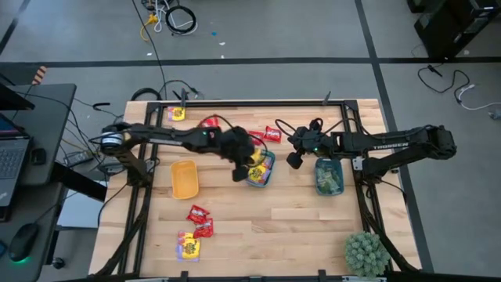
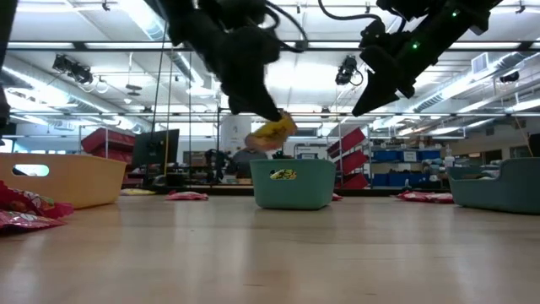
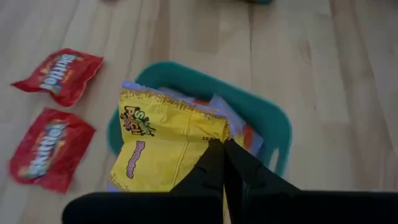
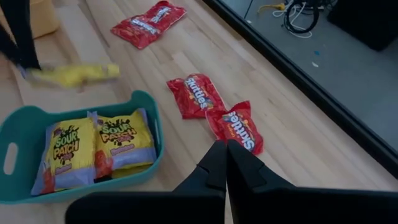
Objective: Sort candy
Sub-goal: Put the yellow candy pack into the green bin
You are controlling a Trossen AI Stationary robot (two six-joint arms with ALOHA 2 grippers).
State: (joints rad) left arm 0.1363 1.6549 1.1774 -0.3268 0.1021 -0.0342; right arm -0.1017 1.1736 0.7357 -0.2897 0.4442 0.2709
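Pale wood table (image 1: 274, 227) — smooth, matt; candy (image 3: 163, 146) wrappers glossy (crinkled film); teal tray (image 4: 149, 121) plastic.

We count red packets (image 1: 197, 213): five, three by back edge, two near front. Yellow packets (image 4: 65, 152): at least five; front pile unclear. Green packets (image 1: 329, 182): number unclear to us. Teal trays (image 1: 317, 164): two. Yellow tray (image 1: 185, 178): one. Plant (image 1: 366, 252): one.
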